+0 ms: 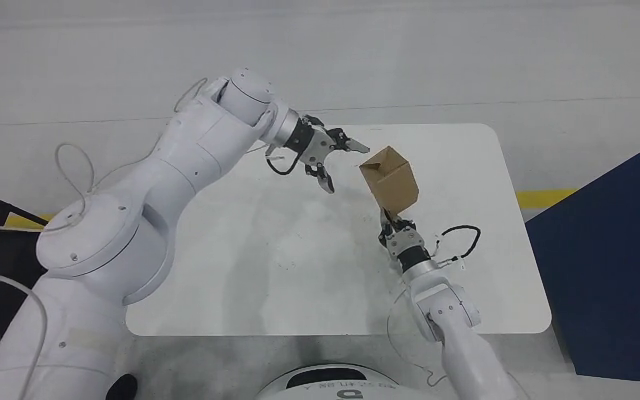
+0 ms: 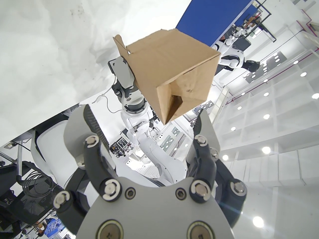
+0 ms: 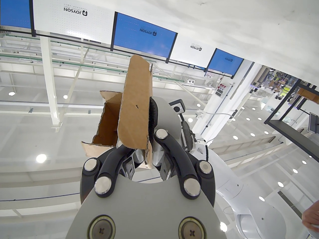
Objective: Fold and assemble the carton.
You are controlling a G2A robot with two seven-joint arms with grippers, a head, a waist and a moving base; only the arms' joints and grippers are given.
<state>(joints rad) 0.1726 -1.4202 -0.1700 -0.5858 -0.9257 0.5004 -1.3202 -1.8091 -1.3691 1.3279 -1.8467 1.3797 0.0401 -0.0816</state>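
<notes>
Your left tool (image 1: 345, 166) hangs with its fingers spread. The carton (image 1: 390, 178) sits just ahead of its tips, raised above the desk (image 1: 270, 270). Your right tool (image 1: 397, 226) is clamped on the carton from beneath.

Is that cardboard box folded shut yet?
Not fully. The box has one end folded in, but its other end gapes open where the right gripper clamps a flap.

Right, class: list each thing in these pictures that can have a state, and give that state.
carton, partly folded, one end open, held above the table
left gripper, open, near the carton, not touching it
right gripper, shut on the carton's flap
</notes>
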